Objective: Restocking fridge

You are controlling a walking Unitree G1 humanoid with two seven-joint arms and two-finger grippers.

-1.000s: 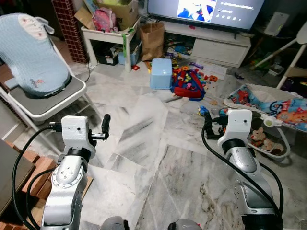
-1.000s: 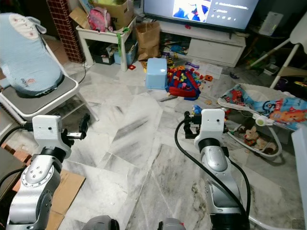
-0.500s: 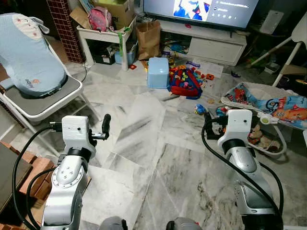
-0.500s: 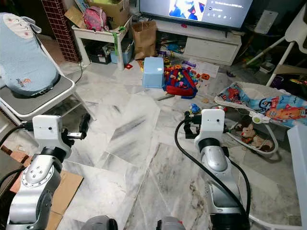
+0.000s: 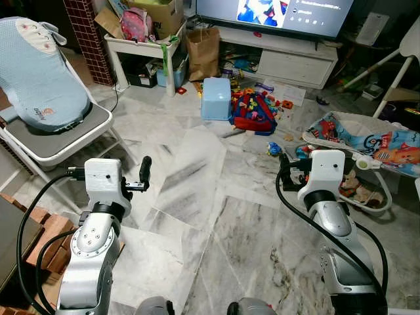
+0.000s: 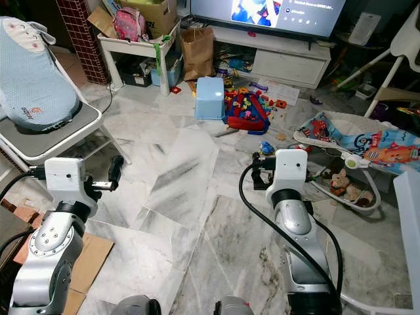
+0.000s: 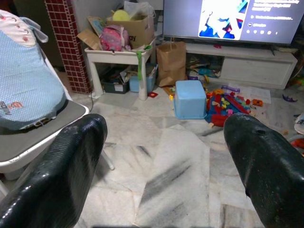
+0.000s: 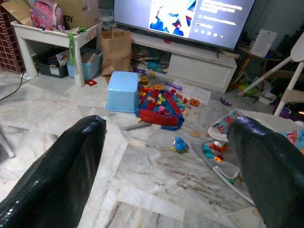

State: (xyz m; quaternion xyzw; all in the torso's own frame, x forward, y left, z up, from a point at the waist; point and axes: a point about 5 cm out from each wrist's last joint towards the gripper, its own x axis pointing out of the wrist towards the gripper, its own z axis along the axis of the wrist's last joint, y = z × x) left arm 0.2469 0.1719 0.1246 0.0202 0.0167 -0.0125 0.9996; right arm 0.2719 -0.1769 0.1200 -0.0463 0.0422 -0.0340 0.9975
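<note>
No fridge or groceries are in sight; I face a living room with a marble floor (image 5: 216, 190). My left gripper (image 7: 161, 161) is held out in front at waist height, open, its two black fingers (image 7: 57, 175) wide apart with nothing between them. My right gripper (image 8: 166, 166) is raised the same way on the right, open and empty, its fingers (image 8: 270, 171) framing the toy pile. In the eye views the left gripper (image 5: 144, 172) and the right gripper (image 5: 287, 172) hover over bare floor.
A blue tub (image 5: 217, 100) and scattered toys (image 5: 256, 111) lie ahead before a TV (image 5: 279, 12) on a low cabinet (image 5: 295, 62). A baby bouncer (image 5: 39, 79) sits on a chair at left, another bouncer (image 5: 367, 151) at right. A white table (image 5: 141, 49) and paper bag (image 5: 202, 52) stand behind.
The whole view has shifted slightly as the camera turned; the room sits a little higher and more to the left than before. Both arms hold the same pose.
</note>
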